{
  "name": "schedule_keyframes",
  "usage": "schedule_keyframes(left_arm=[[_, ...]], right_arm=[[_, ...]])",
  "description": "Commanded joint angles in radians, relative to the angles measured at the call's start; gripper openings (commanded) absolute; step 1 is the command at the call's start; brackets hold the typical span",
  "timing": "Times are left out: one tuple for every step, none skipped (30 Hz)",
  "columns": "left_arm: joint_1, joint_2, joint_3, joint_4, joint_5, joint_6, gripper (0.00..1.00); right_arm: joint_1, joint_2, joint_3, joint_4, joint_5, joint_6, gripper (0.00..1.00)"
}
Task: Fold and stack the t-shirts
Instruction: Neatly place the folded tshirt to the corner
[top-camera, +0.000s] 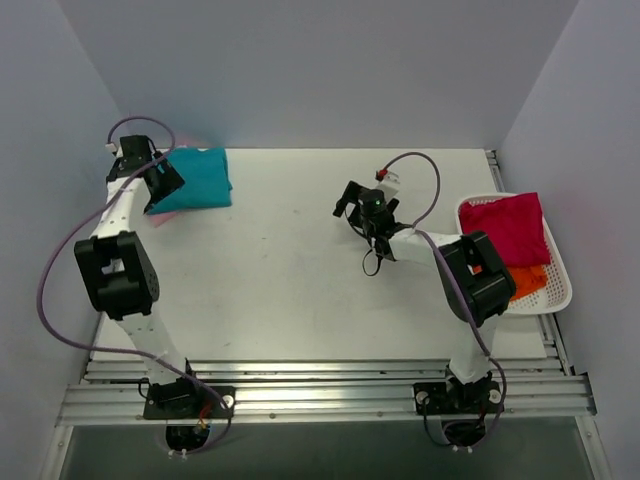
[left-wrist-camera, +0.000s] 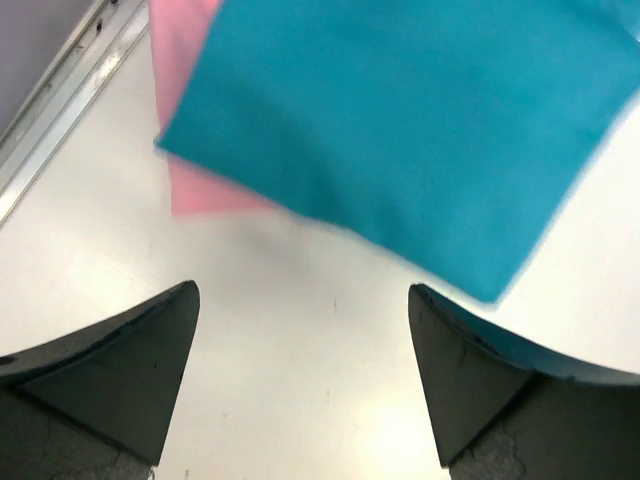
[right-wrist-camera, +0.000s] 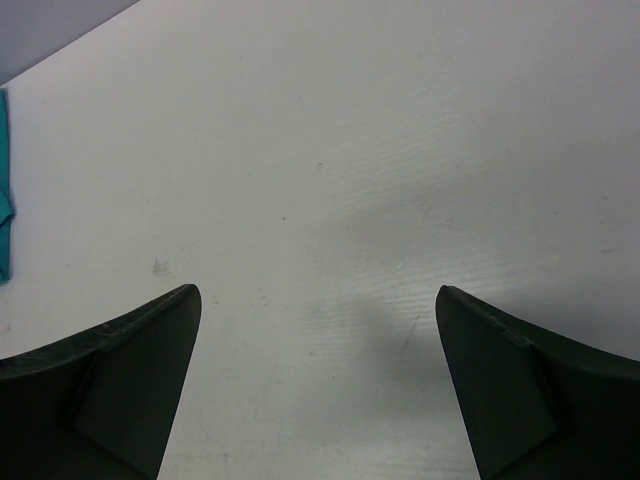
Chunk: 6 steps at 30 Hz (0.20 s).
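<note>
The folded teal t-shirt (top-camera: 198, 178) lies at the table's far left on top of the folded light pink t-shirt (top-camera: 158, 212), of which only edges show. In the left wrist view the teal shirt (left-wrist-camera: 400, 130) covers most of the pink one (left-wrist-camera: 200, 190). My left gripper (top-camera: 160, 180) is open and empty, just at the stack's left edge; its gap (left-wrist-camera: 303, 300) is over bare table. My right gripper (top-camera: 352, 200) is open and empty over the table's middle (right-wrist-camera: 318, 300). The magenta t-shirt (top-camera: 518, 226) and the orange t-shirt (top-camera: 528, 280) lie in the basket.
A white mesh basket (top-camera: 562, 296) stands at the table's right edge. Grey walls enclose the table on the left, back and right. A metal rail (left-wrist-camera: 60, 100) runs along the table's left side. A strip of teal cloth (right-wrist-camera: 5, 210) shows at the right wrist view's left edge.
</note>
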Motion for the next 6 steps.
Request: schedule_keyframes(left_arm=[[-0.096,-0.342,-0.209,0.142,-0.115,0.063,0.94],[-0.119,-0.391,-0.254,0.136,-0.126,0.074,0.94],[-0.183,-0.474,-0.339,0.131,-0.140,0.109,0.94],[-0.226,-0.511,-0.379,0.129,-0.181,0.120,0.94],[-0.269,-0.551,-0.425,0.145,-0.207,0.137,0.94],[-0.311,-0.627,-0.505,0.157,-0.238,0.117,0.94]], right_arm=[[0.049,-0.120,-0.030,-0.012,0.096,-0.036,1.00],[0.055,-0.132,-0.042,-0.015,0.102,-0.034,1.00],[0.066,-0.147,-0.066,-0.017,0.109,-0.033,1.00],[0.069,-0.180,-0.082,-0.023,0.115,-0.027,1.00],[0.075,-0.198,-0.102,-0.021,0.133,-0.027,1.00],[0.087,-0.238,-0.138,-0.023,0.144,-0.027,1.00]])
